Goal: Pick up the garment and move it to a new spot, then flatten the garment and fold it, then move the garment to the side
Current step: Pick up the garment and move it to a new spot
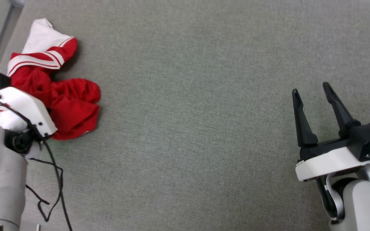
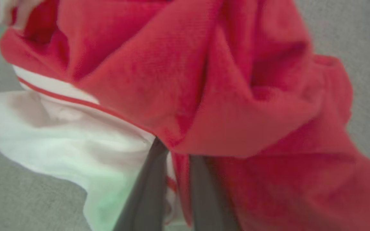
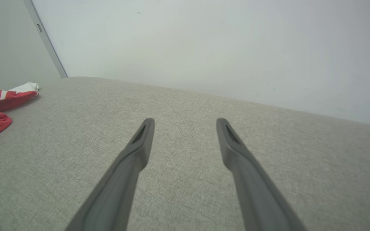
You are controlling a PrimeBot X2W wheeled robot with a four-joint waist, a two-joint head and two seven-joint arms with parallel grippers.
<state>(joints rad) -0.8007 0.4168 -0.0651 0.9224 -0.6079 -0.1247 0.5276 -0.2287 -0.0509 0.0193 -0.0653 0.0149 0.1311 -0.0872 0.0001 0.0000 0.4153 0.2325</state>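
In the head view the garment [image 1: 66, 102] lies crumpled at the far left of the grey fabric surface [image 1: 204, 128]. It is a red heap, with a white sleeve and striped trim at the end farthest from the robot. The left arm's white wrist housing [image 1: 21, 109] covers the heap's near edge and hides the fingers below it. A black cable [image 1: 56, 179] trails from the housing. The right gripper [image 1: 311, 88] hovers well apart over bare surface at the lower right, its fingers spread and empty.

In the left wrist view the left gripper [image 2: 177, 166] has its two dark fingers [image 2: 149, 192] close together. A fold of red cloth, with a bit of white, is pinched between them, so it appears to be grasping the garment. Most of the cloth still lies on the surface, but whether the pinched part has left it cannot be told.

In the right wrist view the right gripper's fingers stand wide apart and hold nothing. The garment shows small at the left edge, near a pale wall [image 3: 204, 48].

The task looks to be at its very start. The first grasp seems made, but the garment is bunched, not flattened and not folded. Carrying it to a new spot, spreading, folding and setting it aside all remain.
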